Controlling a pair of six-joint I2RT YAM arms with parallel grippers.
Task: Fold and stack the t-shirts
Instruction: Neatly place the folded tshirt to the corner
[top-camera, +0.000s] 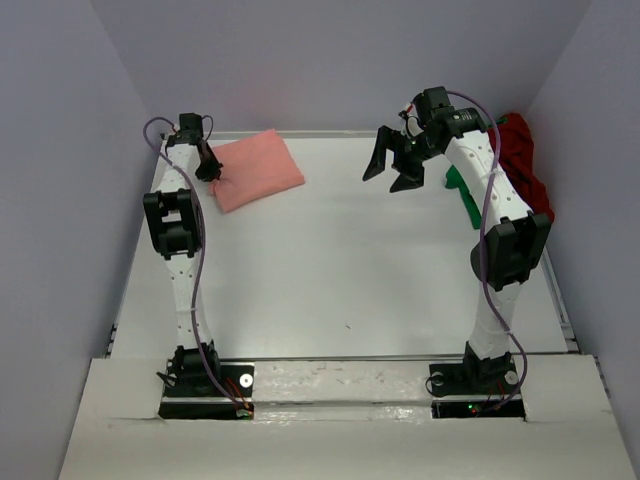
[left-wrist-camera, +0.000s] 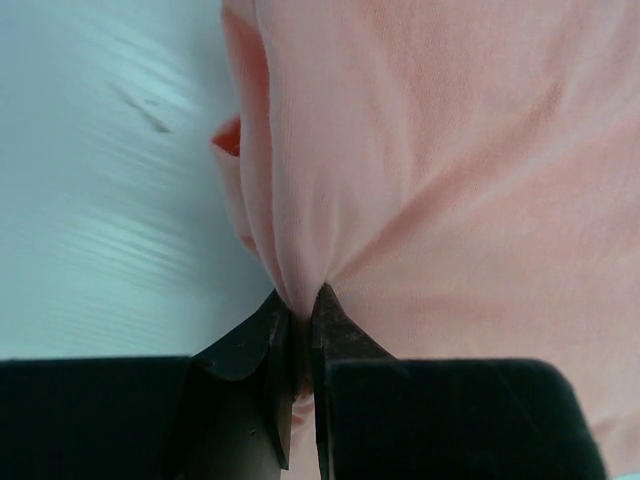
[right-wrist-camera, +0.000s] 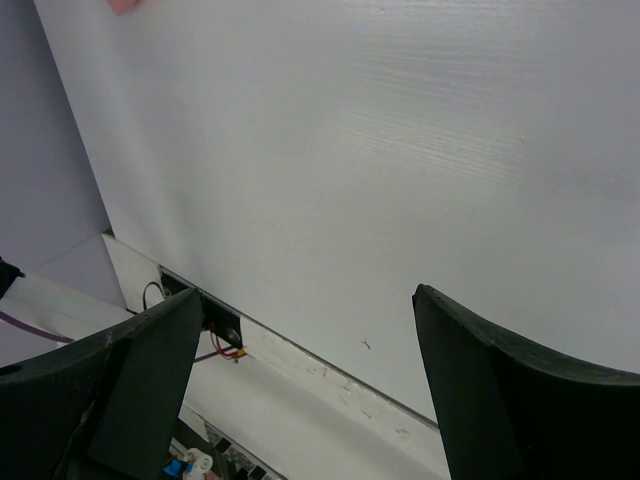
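Observation:
The salmon-pink t-shirt (top-camera: 258, 168) lies folded at the table's far left. My left gripper (top-camera: 213, 170) is at its left edge, shut on a pinch of the pink cloth (left-wrist-camera: 400, 180), which bunches between the two black fingers (left-wrist-camera: 345, 335). My right gripper (top-camera: 392, 172) hangs open above the table at the far right, with nothing between its fingers (right-wrist-camera: 480, 370). The dark red t-shirt (top-camera: 522, 155) is heaped at the far right edge. A strip of the bright green t-shirt (top-camera: 464, 198) shows beside it, mostly hidden behind the right arm.
The white table (top-camera: 340, 270) is walled in by grey panels on three sides. A raised rail runs along the near edge (right-wrist-camera: 330, 375) by the arm bases (top-camera: 205, 385).

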